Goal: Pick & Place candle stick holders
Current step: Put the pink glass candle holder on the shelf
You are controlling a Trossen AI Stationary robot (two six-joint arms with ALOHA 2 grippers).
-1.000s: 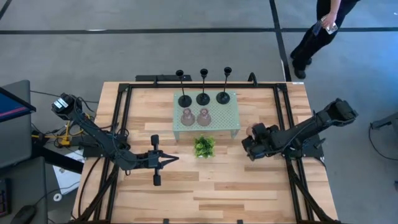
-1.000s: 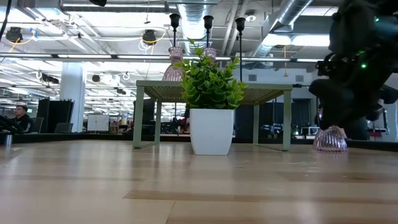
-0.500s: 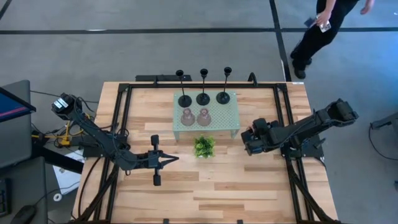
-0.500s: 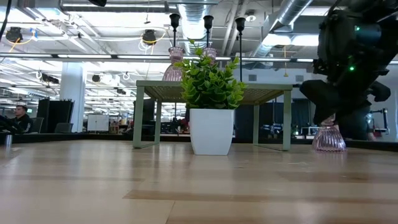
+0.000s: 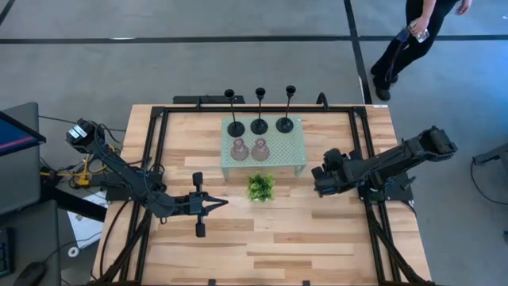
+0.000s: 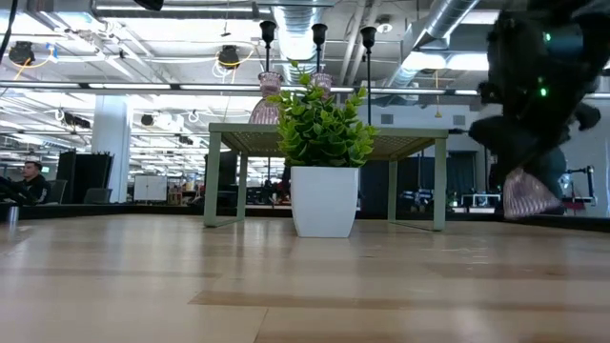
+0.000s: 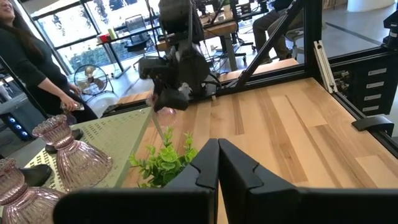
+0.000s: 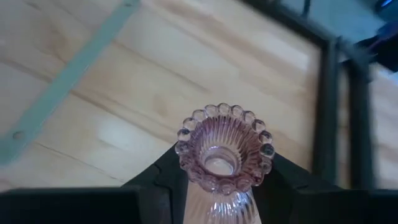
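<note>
Pale butcher-block planks are stretching under me, framed by black rails, with a busy open office glowing beyond the far edge and a person in dark clothes walking past the table's far right corner. My right gripper (image 8: pixel 219 186) is hanging over the wooden table (image 5: pixel 270 238) just to the right of the mint-green perforated stand (image 5: pixel 295 151), and its fingers (image 8: pixel 163 171) are pressing in from either side on the pink glass candle holder (image 8: pixel 224 158). That holder is riding clear of the wood, tilted in the low view (image 6: pixel 530 193) with its wide foot swung down and outward; its long axis is running along my fingers, and its beaded, ribbed rim is pointing back toward my wrist. Two more pink glass holders (image 5: pixel 249 148) are sitting upright on the stand's near half, and three black stemmed holders (image 5: pixel 259 111) are standing in a row along its far half, stems vertical. A small leafy plant in a white pot (image 6: pixel 324 162) is sitting just in front of the stand. My left gripper (image 5: pixel 225 203) is waiting well above the near left of the table, its fingers (image 7: pixel 205 171) pressed together on nothing. I am finding no readable writing anywhere.
</note>
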